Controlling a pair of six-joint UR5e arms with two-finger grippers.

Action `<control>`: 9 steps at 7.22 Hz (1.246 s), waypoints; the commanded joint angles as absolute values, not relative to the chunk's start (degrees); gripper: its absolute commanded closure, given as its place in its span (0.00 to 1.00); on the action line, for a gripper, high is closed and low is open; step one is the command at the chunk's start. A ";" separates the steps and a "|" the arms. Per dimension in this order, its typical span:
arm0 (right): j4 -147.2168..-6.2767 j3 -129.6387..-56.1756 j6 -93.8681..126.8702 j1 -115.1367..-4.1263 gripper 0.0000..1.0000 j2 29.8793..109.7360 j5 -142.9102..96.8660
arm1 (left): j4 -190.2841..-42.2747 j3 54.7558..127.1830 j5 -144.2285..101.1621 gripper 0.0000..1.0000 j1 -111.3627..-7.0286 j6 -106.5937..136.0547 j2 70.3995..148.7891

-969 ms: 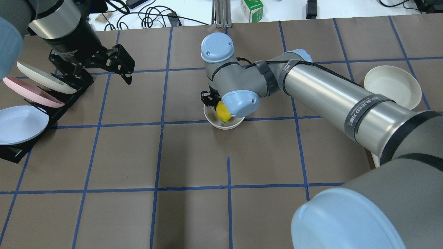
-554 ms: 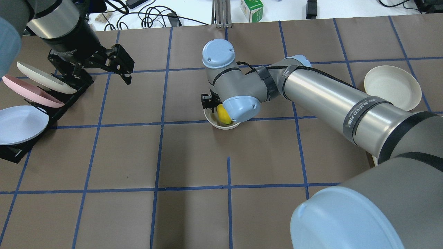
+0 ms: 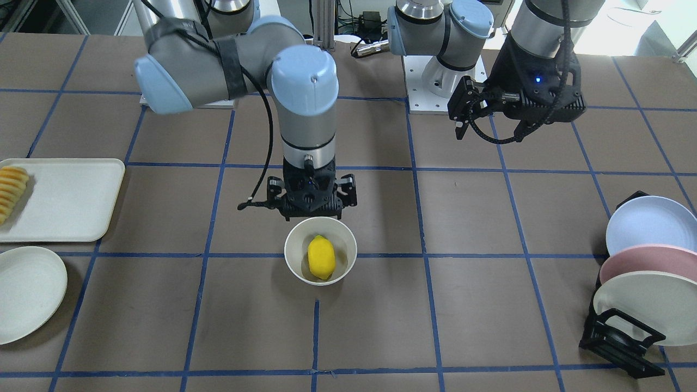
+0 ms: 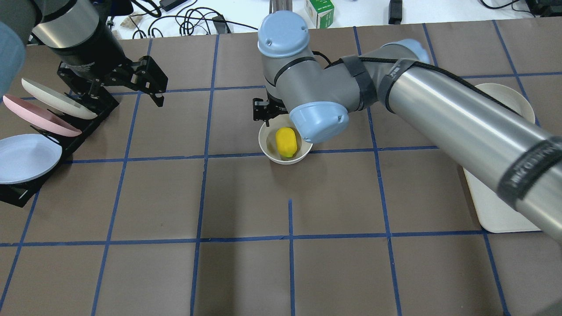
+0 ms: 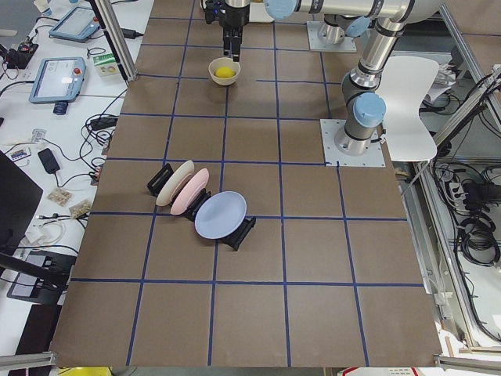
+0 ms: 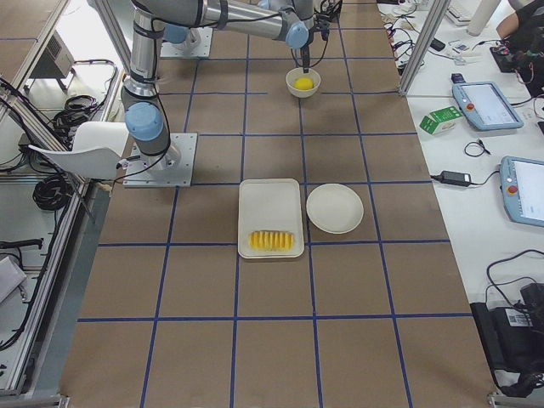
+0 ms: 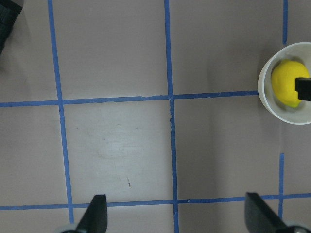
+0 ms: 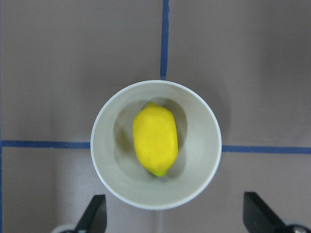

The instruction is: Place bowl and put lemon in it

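A brown table (image 4: 246,272) gridded with blue tape is filling the overhead view. The right arm (image 4: 439,109) is stretching in from that view's right edge to its upper centre, while the left arm (image 4: 74,30) is hanging in the upper left corner. In the front-facing view, an off-white tray (image 3: 71,201) carrying a ridged bread roll is sitting at the left edge, with a shallow plate (image 3: 30,294) just below it. A black rack (image 3: 621,337) of three plates is standing at the lower right. The bowl (image 3: 291,256) is resting upright at the centre of that view, straddling a blue tape line. The right gripper (image 3: 312,206) is rising well above the bowl, released and empty, with its fingers (image 8: 96,213) spread wide at the lower corners of its wrist view. The left gripper (image 7: 178,217) is likewise spread wide, holding nothing, well apart from the bowl. The lemon (image 3: 321,257) is lying inside the bowl, touching nothing else. Both parts of the task look done. The main risk is likely the retreat: if the right arm swings away low, a finger could clip the rim, sliding or tipping the bowl and letting the lemon roll out across the glossy inside.
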State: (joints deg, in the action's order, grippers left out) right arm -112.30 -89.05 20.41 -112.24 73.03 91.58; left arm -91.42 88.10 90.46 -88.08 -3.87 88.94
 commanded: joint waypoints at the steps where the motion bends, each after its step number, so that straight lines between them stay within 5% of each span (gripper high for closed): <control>1: -102.32 -89.12 20.39 -111.45 0.00 83.89 91.58 | -91.49 87.46 90.27 0.00 -87.81 -3.78 89.12; 9: -92.81 -89.03 -0.09 -93.43 0.00 90.35 91.32 | -92.11 84.73 89.74 0.00 -87.80 -3.78 91.50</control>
